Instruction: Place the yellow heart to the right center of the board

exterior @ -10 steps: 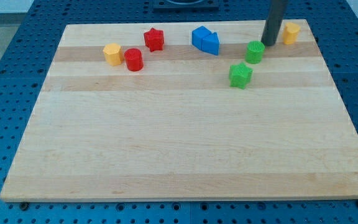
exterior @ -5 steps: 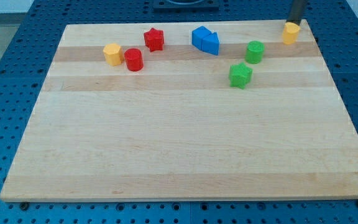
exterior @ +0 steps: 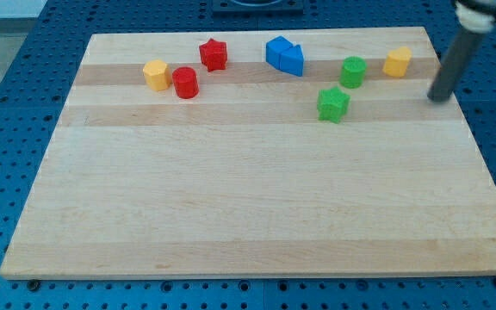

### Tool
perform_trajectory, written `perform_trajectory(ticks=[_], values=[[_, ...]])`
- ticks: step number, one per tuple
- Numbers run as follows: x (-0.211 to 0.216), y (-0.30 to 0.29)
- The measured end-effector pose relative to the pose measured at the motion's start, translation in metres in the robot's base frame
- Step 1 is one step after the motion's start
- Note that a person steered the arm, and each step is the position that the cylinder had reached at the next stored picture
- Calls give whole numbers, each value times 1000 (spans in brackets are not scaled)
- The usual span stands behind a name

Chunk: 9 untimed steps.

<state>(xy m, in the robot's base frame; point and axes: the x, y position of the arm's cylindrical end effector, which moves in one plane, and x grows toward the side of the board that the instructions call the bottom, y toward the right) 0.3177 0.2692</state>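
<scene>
Resting on the worktop (exterior: 231,215), my tip (exterior: 438,97) sits right of, slightly below, the yellow heart (exterior: 396,62), apart; no hand fitted.

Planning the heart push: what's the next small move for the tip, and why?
Probably swing my tip up and around to the top side of the yellow heart, then push it down. The tip sits right of and below the heart, apart from it, while the heart lies near the board's top right corner, above right center.
</scene>
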Motion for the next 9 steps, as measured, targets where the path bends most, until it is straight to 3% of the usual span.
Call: perform_trajectory(ticks=[1,2,3,5,9], values=[[-116,0],[-126,-8],[-86,-52],[-73,-52],[81,-46]])
